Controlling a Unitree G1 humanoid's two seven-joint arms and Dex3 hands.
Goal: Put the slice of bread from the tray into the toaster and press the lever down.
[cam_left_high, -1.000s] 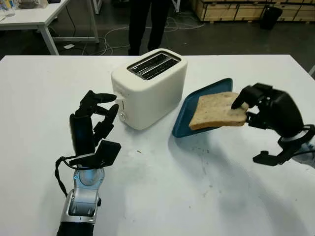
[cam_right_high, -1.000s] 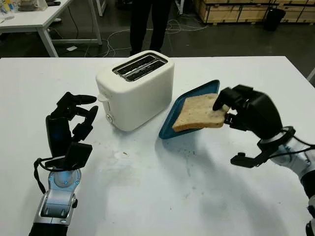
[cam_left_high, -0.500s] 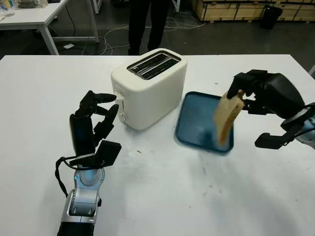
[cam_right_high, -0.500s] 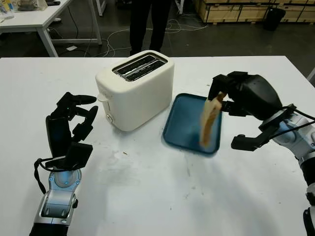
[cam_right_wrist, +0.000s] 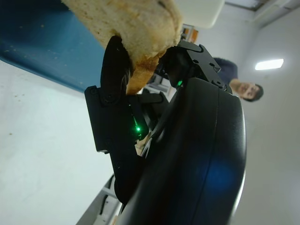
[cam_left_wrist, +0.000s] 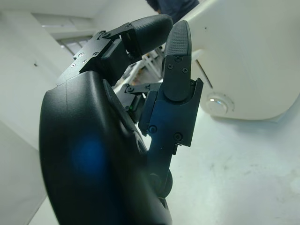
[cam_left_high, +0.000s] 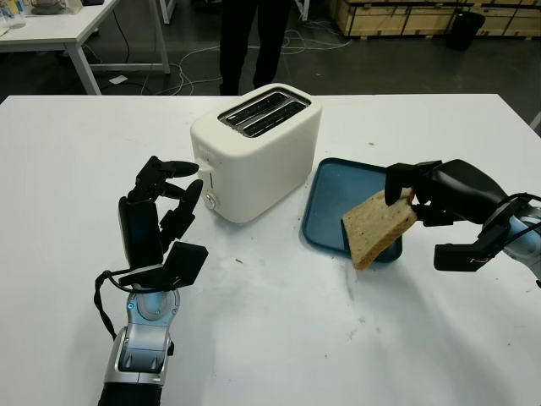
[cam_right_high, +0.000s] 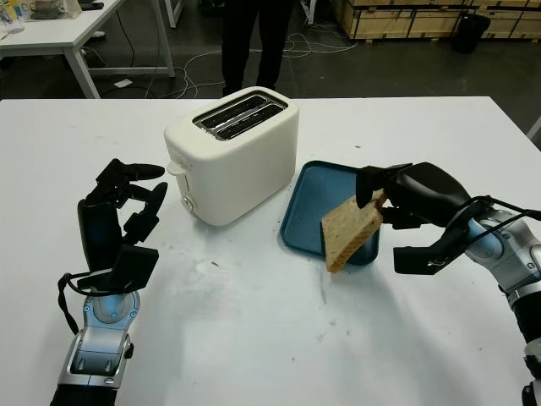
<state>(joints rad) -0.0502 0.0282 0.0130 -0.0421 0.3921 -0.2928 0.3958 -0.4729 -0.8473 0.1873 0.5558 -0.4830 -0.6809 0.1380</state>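
Note:
My right hand (cam_left_high: 407,188) is shut on one corner of the bread slice (cam_left_high: 378,227), which hangs tilted over the near right edge of the blue tray (cam_left_high: 336,190). In the right wrist view the bread (cam_right_wrist: 136,28) sits pinched between the fingers (cam_right_wrist: 115,70) above the tray (cam_right_wrist: 42,47). The white two-slot toaster (cam_left_high: 258,148) stands left of the tray, its slots empty on top and its lever (cam_left_high: 200,167) on the end facing my left hand. My left hand (cam_left_high: 165,199) is raised just left of the toaster, nearly shut and holding nothing.
The white table (cam_left_high: 279,338) stretches wide in front of the toaster and tray. A person's legs (cam_left_high: 245,42) stand behind the table's far edge. Another white table (cam_left_high: 76,34) is at the back left, and crates (cam_left_high: 406,17) at the back right.
The right hand lifted the bread off the tray, which dropped back flat. The slice swung upright, and now hangs lower and tilted over the tray's near edge. The left hand stayed put.

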